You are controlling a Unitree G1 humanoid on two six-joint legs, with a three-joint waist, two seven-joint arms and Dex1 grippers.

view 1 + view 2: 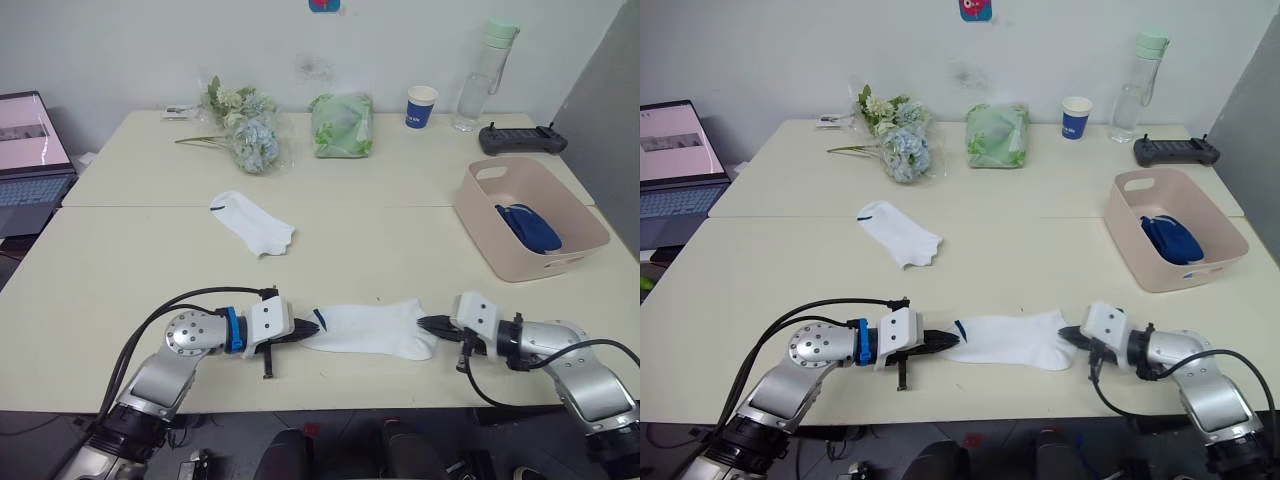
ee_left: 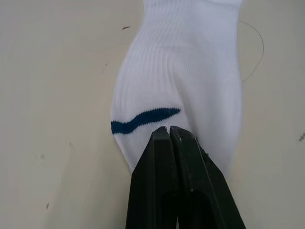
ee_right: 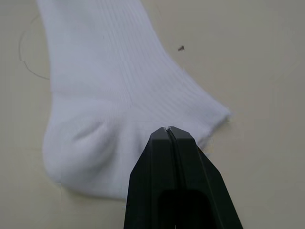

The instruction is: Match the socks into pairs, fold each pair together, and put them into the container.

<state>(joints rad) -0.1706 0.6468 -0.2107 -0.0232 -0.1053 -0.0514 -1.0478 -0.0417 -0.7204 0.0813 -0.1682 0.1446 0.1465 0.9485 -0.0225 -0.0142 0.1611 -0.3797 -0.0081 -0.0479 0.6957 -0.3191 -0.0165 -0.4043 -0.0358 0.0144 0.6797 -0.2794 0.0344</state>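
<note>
Left wrist view shows our left end effector [image 2: 169, 130] pinched shut on one end of the near white sock [image 1: 372, 328], just beside its blue mark. Our right end effector [image 3: 166, 130] is likewise shut on the opposite end. We judge that the two-ended grip keeps the sock stretched flat on the tabletop [image 1: 150, 260] for pairing. The second white sock [image 1: 252, 222] lies well apart, farther back. The container [image 1: 478, 222] sits at our right and already holds a folded navy pair [image 1: 530, 226].

Office-like room: pale tables [image 1: 400, 190] against a bare wall, laptop [image 1: 30, 160], controller [image 1: 522, 139], paper cup [image 1: 421, 106].
</note>
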